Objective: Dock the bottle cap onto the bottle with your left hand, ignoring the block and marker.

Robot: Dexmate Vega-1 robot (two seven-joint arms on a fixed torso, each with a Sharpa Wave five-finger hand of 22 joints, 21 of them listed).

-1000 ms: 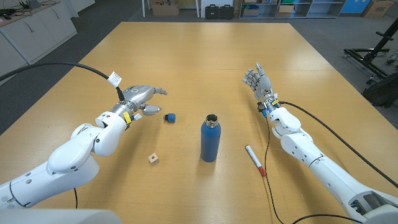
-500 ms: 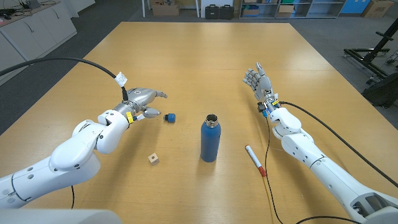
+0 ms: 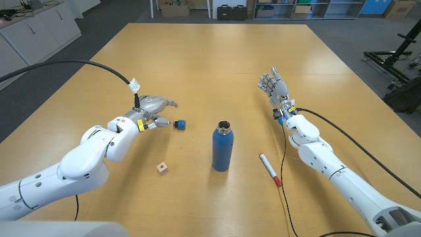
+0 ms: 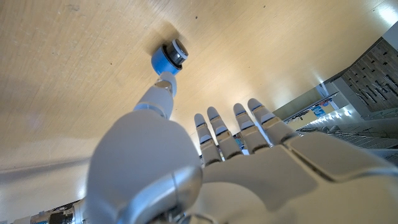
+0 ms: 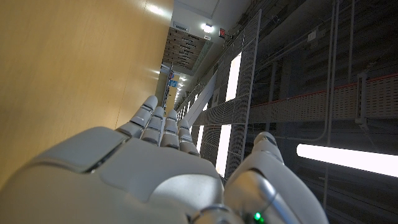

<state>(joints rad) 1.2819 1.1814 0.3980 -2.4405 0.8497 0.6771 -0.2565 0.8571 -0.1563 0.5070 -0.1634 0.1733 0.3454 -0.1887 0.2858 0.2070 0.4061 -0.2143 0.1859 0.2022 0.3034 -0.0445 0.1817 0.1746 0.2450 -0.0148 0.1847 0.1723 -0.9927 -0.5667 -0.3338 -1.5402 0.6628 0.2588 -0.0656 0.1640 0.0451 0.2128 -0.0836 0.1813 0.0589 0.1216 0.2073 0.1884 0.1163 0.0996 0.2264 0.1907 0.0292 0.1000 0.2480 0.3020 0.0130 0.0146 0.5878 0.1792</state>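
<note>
A blue bottle (image 3: 222, 149) stands upright mid-table, its mouth uncovered. The blue-and-black bottle cap (image 3: 179, 124) lies on its side to the bottle's left. My left hand (image 3: 154, 111) is just left of the cap, fingers apart and holding nothing. In the left wrist view its thumb tip reaches toward the cap (image 4: 166, 57) but is still a little short of it, while the other fingers (image 4: 233, 127) stretch out straight. My right hand (image 3: 274, 86) stands at the right of the table, fingers spread upward, empty.
A small wooden block (image 3: 162, 168) lies in front of my left forearm. A white marker with a red cap (image 3: 270, 169) lies right of the bottle, near my right forearm. Cables trail from both wrists across the table (image 3: 210, 66).
My left hand has slid a little to the right, closing on the cap. The cap, bottle and right hand have stayed put.
</note>
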